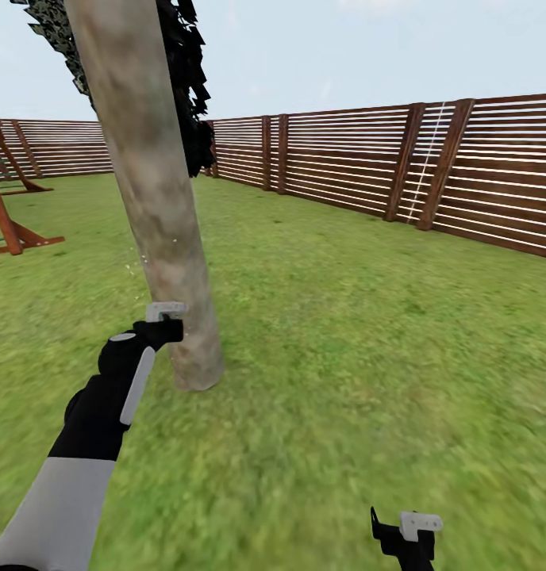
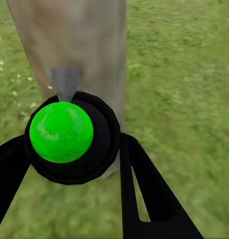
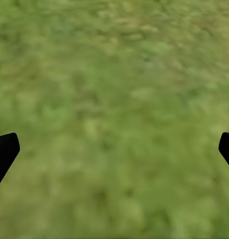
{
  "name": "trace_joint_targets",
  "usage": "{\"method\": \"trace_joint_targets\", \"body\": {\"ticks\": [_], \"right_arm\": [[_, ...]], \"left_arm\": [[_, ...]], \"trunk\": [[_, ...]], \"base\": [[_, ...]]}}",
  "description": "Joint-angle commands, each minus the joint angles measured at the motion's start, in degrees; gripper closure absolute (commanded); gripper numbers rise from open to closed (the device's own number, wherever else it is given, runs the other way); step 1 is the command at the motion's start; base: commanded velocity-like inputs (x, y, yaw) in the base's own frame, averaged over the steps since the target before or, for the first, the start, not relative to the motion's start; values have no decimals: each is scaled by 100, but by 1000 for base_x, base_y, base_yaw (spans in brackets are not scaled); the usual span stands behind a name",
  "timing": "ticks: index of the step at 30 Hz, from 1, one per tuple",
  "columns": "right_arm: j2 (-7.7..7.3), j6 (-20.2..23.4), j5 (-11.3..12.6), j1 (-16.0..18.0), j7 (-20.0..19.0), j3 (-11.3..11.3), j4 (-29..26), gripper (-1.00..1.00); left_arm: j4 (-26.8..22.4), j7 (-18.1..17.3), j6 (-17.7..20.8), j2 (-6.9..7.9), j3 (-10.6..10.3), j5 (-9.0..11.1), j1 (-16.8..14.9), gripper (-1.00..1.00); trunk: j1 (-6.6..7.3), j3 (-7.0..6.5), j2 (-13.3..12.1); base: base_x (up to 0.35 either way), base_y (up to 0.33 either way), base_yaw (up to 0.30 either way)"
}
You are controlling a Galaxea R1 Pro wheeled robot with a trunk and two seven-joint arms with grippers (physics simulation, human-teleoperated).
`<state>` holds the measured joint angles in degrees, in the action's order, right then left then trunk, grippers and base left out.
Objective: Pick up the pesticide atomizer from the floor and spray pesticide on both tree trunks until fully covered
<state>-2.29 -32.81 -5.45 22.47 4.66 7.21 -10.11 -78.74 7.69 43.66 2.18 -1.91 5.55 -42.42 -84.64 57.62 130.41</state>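
Note:
One tree stands on the lawn, its thick mottled grey-beige trunk leaning slightly under a dark leaf crown. My left gripper is low against the trunk, shut on the pesticide atomizer. From the left wrist view the atomizer is a round black body with a bright green dome, and its grey nozzle points at the bark. A few pale specks float beside the trunk. My right gripper hangs open over bare grass. The paved floor is out of view.
A brown slatted fence runs along the back and right of the lawn. A red-brown wooden frame stands at the far left. Open grass lies to the right of the tree.

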Motion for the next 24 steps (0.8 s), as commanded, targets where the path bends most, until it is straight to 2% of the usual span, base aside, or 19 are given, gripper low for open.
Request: {"method": "trace_joint_targets", "body": {"ticks": [1, 2, 4, 6, 10, 13, 17, 19, 20, 22, 24], "right_arm": [[0, 2, 0, 0, 0, 0, 0, -100], [0, 3, 0, 0, 0, 0, 0, -100], [0, 3, 0, -2, 0, 0, 0, -100], [0, 3, 0, -2, 0, 0, 0, -100], [0, 2, 0, -1, 0, 0, 0, -100], [0, 1, 0, -1, 0, 0, 0, -100], [0, 0, 0, -1, 0, 0, 0, -100], [0, 1, 0, 1, 0, 0, 0, -100], [0, 2, 0, 0, 0, 0, 0, -100], [0, 3, 0, -1, 0, 0, 0, -100], [0, 3, 0, 0, 0, 0, 0, -100]], "left_arm": [[57, -10, 12, 19, 10, -21, 47, 100], [134, -12, 5, 60, 13, -24, 95, 100], [355, -14, -36, 250, 14, -22, 149, 100], [569, -14, -53, 318, 15, -20, 161, 100], [739, -14, -51, 336, 17, -29, 164, 100], [738, 21, -40, 336, 11, -40, 164, 100], [663, 30, 38, 303, -25, -42, 124, 100], [669, 30, 49, 337, 24, -34, 91, 100], [683, 30, 53, 393, 129, -31, 76, 100], [681, 24, 156, 430, 248, -23, 57, 100], [606, 25, 613, 305, 228, -14, 49, 100]], "trunk": [[0, 0, 0], [0, 0, 0], [0, 0, 0], [0, 0, 0], [0, 0, 0], [0, 0, 0], [0, 0, 0], [0, 0, 0], [0, 0, 0], [0, 0, 0], [0, 0, 0]], "base": [[48, 0, 0], [24, 0, 0], [9, 0, 0], [2, 0, 0], [76, 4, 0], [229, 53, 0], [19, 5, 0], [1, 0, 0], [0, 0, 0], [0, 0, 0], [0, 0, 0]]}}
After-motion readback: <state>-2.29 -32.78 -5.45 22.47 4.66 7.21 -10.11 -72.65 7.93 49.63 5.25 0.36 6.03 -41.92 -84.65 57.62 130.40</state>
